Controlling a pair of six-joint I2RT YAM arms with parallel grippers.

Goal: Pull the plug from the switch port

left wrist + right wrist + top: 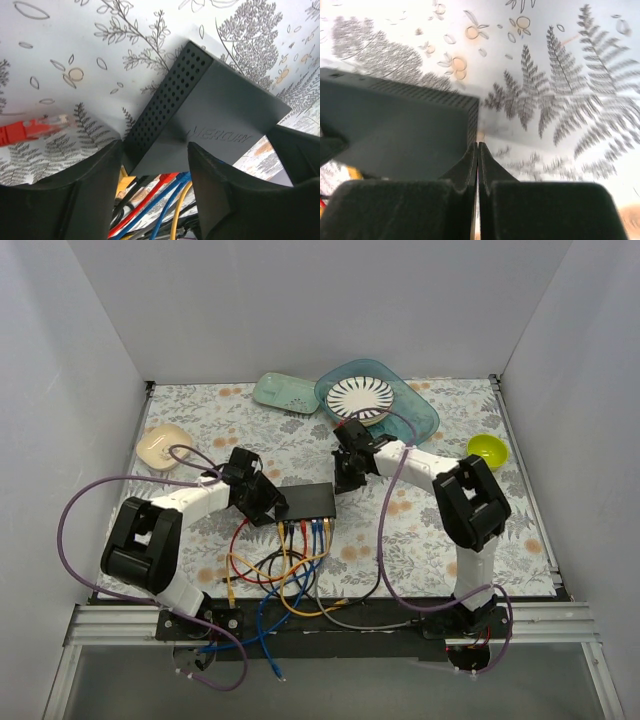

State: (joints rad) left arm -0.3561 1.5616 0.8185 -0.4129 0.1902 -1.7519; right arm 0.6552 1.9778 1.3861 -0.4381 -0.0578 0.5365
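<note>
Straddling the switch [308, 500] — left gripper [155, 150] spread, right gripper [477, 152] pressed together

You have the switch lying flat near the middle of the floral tablecloth [430, 530], with its socket edge facing the arm bases. A row of cables [303, 530] in red, yellow and blue sits plugged along that edge and tangles toward the near rail.

Your left gripper is at the switch's left end with its fingers [95, 190] wide apart. In the left wrist view one finger stands beside the perforated side wall and the other over the lid near the embossed lettering, with the near corner of the box between them. You cannot tell from these views whether either pad touches the box. At the left of that same view a red plug [37, 127] with a clear tip lies loose on the cloth, apart from the switch.

Your right gripper is at the switch's right end. Its fingers are closed tip against tip with nothing between them, just beside the box's corner in the right wrist view.

Along the far edge of the table you can see a striped plate [362, 397] in a blue tray [425, 418], with a teal dish [283, 392] beside it. A yellow-green bowl [487, 450] sits to the right and a cream dish [160, 445] to the left.
</note>
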